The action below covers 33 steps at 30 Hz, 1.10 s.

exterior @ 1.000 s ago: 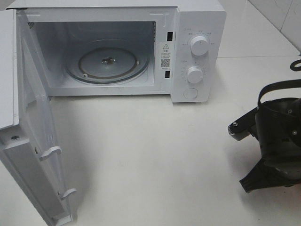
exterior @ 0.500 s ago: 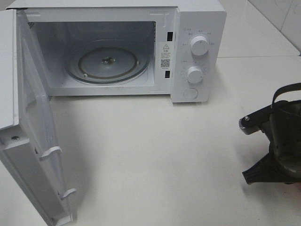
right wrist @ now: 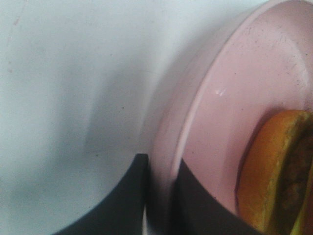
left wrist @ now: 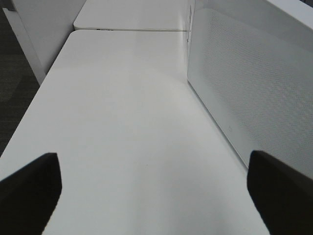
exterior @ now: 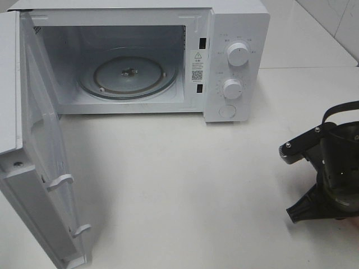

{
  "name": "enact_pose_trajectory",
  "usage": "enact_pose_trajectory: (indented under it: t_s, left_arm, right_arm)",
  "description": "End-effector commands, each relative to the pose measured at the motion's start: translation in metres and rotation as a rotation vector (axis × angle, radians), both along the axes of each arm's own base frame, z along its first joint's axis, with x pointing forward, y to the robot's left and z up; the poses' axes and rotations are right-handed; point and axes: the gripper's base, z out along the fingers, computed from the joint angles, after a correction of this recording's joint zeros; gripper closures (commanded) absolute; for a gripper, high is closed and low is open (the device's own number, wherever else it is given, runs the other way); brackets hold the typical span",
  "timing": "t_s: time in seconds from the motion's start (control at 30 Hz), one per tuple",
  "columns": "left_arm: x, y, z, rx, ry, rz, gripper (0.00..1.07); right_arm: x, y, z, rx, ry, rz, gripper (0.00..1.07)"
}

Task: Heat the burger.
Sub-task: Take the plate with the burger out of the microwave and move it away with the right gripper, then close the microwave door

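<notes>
1. While the right gripper sat at the right edge of the table, its jaws were nearly closed, pinching the raised rim of the pink plate, one dark finger on the outside of the rim and the other on the inside.
2. On that plate lay the burger; only part of its golden-brown bun showed at the edge of the right wrist view, with a hint of green below it.
3. From the high camera, only a sliver of the plate and none of the burger could be seen; the black body of the right arm showed there, well apart from the microwave.
4. The left gripper had its jaws spread wide, both dark fingertips apart at the sides of its view, holding nothing and hovering over bare tabletop.
5. Beside it stood the white perforated face of the open door.
6. That microwave door was swung fully out to the left, and the glass turntable inside carried nothing.
7. Two round dials sat on the front panel, with a round button below them.
</notes>
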Motion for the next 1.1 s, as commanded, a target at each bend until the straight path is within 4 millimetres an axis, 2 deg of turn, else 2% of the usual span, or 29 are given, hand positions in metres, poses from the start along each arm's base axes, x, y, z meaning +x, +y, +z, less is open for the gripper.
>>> enact_pose_trajectory:
  t_s: [0.03,0.2,0.27,0.3,0.33,0.37,0.47,0.53,0.57,0.63,0.73,0.8,0.83,0.87,0.97,1.03,1.07,1.1]
  left_arm:
    - [-0.001,0.000,0.001,-0.002,-0.021,0.004,0.09]
    - [-0.001,0.000,0.001,-0.002,-0.021,0.004,0.09]
    - [-0.001,0.000,0.001,-0.002,-0.021,0.004,0.09]
    - [-0.001,0.000,0.001,-0.002,-0.021,0.004,0.09]
    - [-0.001,0.000,0.001,-0.002,-0.021,0.004,0.09]
    - [-0.001,0.000,0.001,-0.002,-0.021,0.004,0.09]
    - [-0.001,0.000,0.001,-0.002,-0.021,0.004,0.09]
    - [-0.001,0.000,0.001,-0.002,-0.021,0.004,0.09]
    - [-0.001,0.000,0.001,-0.002,-0.021,0.004,0.09]
    - [-0.001,0.000,0.001,-0.002,-0.021,0.004,0.09]
    - [-0.001,0.000,0.001,-0.002,-0.021,0.004,0.09]
    - [-0.001,0.000,0.001,-0.002,-0.021,0.004,0.09]
    - [-0.001,0.000,0.001,-0.002,-0.021,0.004,0.09]
    - [-0.001,0.000,0.001,-0.002,-0.021,0.004,0.09]
    - [-0.001,0.000,0.001,-0.002,-0.021,0.004,0.09]
    - [-0.001,0.000,0.001,-0.002,-0.021,0.004,0.09]
    - [-0.001,0.000,0.001,-0.002,-0.021,0.004,0.09]
    - [-0.001,0.000,0.001,-0.002,-0.021,0.004,0.09]
  right_arm:
    - [0.000,-0.004,-0.004,-0.044,0.028,0.012,1.00]
    - [0.000,-0.003,-0.006,-0.044,0.034,0.010,0.97]
    - [0.000,-0.003,-0.006,-0.045,0.041,0.012,0.90]
    - [0.000,-0.003,-0.006,-0.045,0.041,0.012,0.90]
    - [-0.001,-0.003,-0.006,-0.043,0.043,0.009,0.87]
    - [-0.002,-0.003,-0.006,-0.039,0.048,0.000,0.79]
    - [-0.002,-0.003,-0.006,-0.035,0.049,-0.006,0.75]
    - [-0.004,-0.002,0.002,-0.007,0.035,-0.015,0.58]
    - [-0.004,-0.002,0.002,-0.007,0.035,-0.015,0.58]
    - [-0.005,-0.002,0.015,0.041,-0.011,-0.036,0.48]
    - [-0.006,-0.002,0.021,0.060,-0.026,-0.041,0.45]
    - [-0.011,-0.001,0.040,0.140,-0.053,-0.027,0.41]
    - [-0.011,-0.001,0.040,0.140,-0.053,-0.027,0.41]
    - [-0.016,0.000,0.052,0.192,-0.059,-0.007,0.41]
    - [-0.019,0.000,0.057,0.221,-0.053,0.002,0.41]
    - [-0.032,0.000,0.078,0.312,-0.045,0.061,0.41]
    - [-0.032,0.000,0.078,0.312,-0.045,0.061,0.41]
    - [-0.039,0.001,0.092,0.373,-0.044,0.090,0.41]
